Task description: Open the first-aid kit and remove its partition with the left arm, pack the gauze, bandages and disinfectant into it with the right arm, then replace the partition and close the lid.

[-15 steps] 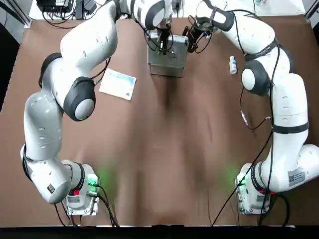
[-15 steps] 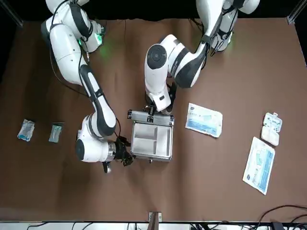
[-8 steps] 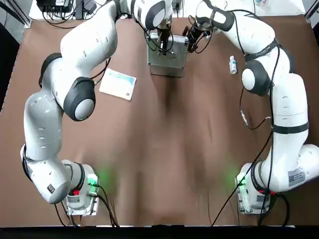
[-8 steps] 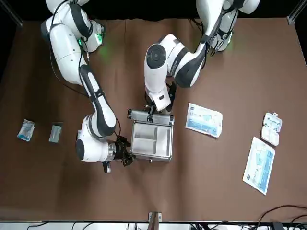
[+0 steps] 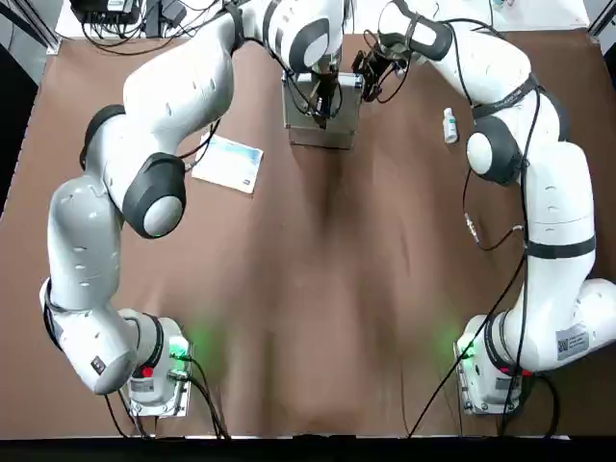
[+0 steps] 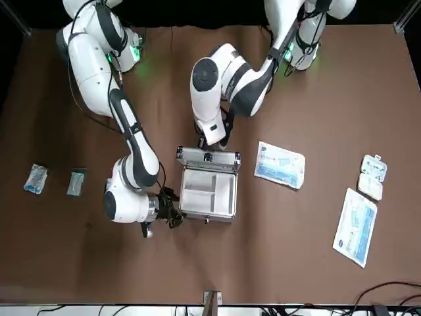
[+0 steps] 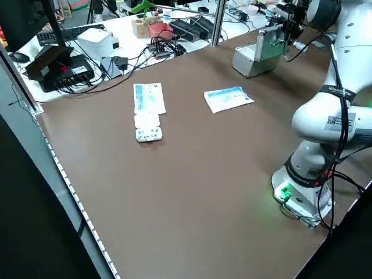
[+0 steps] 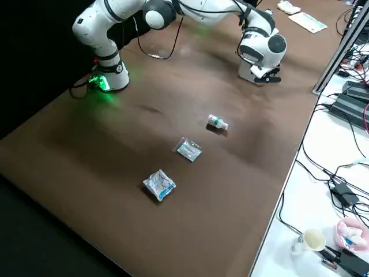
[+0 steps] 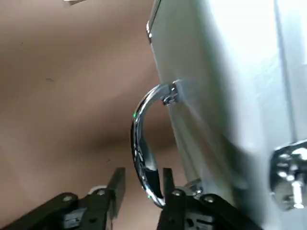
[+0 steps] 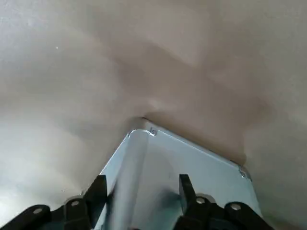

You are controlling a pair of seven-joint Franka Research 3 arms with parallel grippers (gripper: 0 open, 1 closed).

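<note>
The metal first-aid kit (image 6: 208, 214) stands open at the table's far side, its lid (image 6: 208, 157) upright on the robot's side. The pale partition (image 6: 205, 189) lies inside. My left gripper (image 6: 209, 139) is behind the lid, open, with the lid's chrome handle (image 9: 142, 143) between its fingertips. My right gripper (image 6: 172, 214) is open against the case's side, straddling a corner of its wall (image 10: 136, 158). The disinfectant (image 5: 449, 125) lies on the table beside the right arm. Two small packets (image 6: 36, 178) (image 6: 77, 182) lie further out on that side.
A blue-and-white flat pack (image 6: 279, 164) lies on the kit's other side. A long pale-green pack (image 6: 355, 226) and a small white blister case (image 6: 371, 176) lie further that way. The right arm's black cable (image 5: 481, 231) dangles. Cluttered desks border the table.
The left wrist has drawn back from the lid toward the robot and turned a little. The lid stands slightly further back. The right arm has not moved.
</note>
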